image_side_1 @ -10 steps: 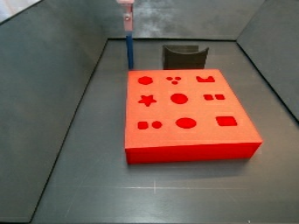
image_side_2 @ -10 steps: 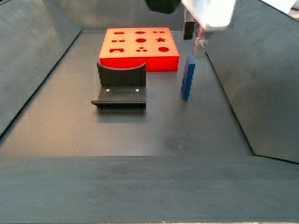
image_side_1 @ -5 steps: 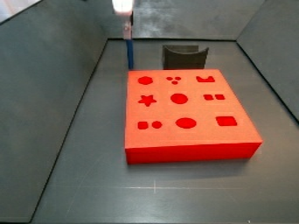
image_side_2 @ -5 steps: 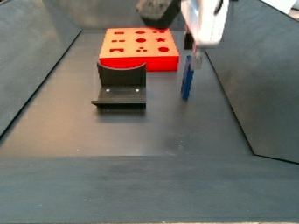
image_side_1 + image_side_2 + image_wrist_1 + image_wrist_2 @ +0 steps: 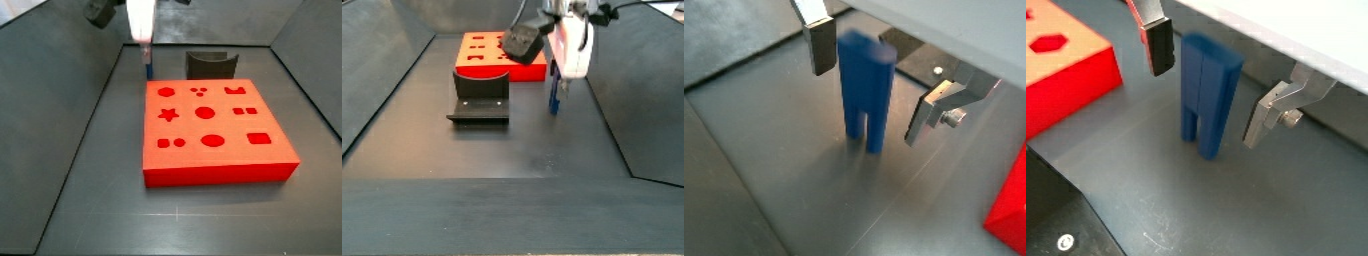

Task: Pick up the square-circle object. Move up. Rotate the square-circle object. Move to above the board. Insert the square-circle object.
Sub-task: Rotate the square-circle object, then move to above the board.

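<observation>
Beside the board (image 5: 500, 55), the gripper (image 5: 871, 90) straddles the upright square-circle object (image 5: 866, 92), fingers (image 5: 819, 45) spread, not touching.

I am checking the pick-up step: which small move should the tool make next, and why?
Probably close the tool on the square-circle object. In both wrist views the blue piece stands upright on the floor between the open fingers, with gaps on both sides, so nothing grips it yet.

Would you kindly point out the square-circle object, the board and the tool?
square-circle object (image 5: 866, 90): wrist view, middle of its upright blue body.
board (image 5: 214, 163): side view, bare red top near the front edge.
tool (image 5: 1213, 85): wrist view, midway between its fingertips.
</observation>
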Controlling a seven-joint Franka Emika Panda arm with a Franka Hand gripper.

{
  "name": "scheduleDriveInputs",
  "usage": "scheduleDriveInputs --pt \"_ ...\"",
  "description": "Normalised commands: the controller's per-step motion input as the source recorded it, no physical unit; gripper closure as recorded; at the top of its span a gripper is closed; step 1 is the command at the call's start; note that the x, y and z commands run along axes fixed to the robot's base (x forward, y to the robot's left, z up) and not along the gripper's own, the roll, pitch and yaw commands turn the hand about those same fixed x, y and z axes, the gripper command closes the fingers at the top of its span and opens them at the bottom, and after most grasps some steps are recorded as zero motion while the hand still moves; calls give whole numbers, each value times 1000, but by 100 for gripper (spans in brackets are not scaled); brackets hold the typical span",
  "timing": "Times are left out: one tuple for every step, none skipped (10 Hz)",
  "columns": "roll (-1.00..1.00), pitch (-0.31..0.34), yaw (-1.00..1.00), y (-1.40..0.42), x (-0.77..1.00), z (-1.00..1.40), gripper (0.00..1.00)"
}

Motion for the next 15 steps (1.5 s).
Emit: scheduleDriveInputs --pt "-67 -28 -28 0 0 0 100" --pt "179 -302 -102 -214 -208 1000 100" --pt "180 -295 -99 -213 -211 1000 100" --pt "191 -251 -64 -190 -207 1000 100" --pt "200 -192 -46 -180 -195 1000 100" --pt "206 -118 -26 -175 -186 1000 100" --pt "210 -43 -7 -169 -177 1000 100" --pt "209 29 12 -160 -162 1000 100" --pt "211 51 20 -151 -153 1000 100" --pt "213 51 29 -135 -144 1000 100" --pt "208 48 32 -126 -139 1000 100" --pt "186 38 32 -110 -129 1000 100" --pt "144 35 26 -96 -116 1000 100" --pt "129 37 24 -64 -88 861 100" --pt "122 48 25 -38 -57 685 100"
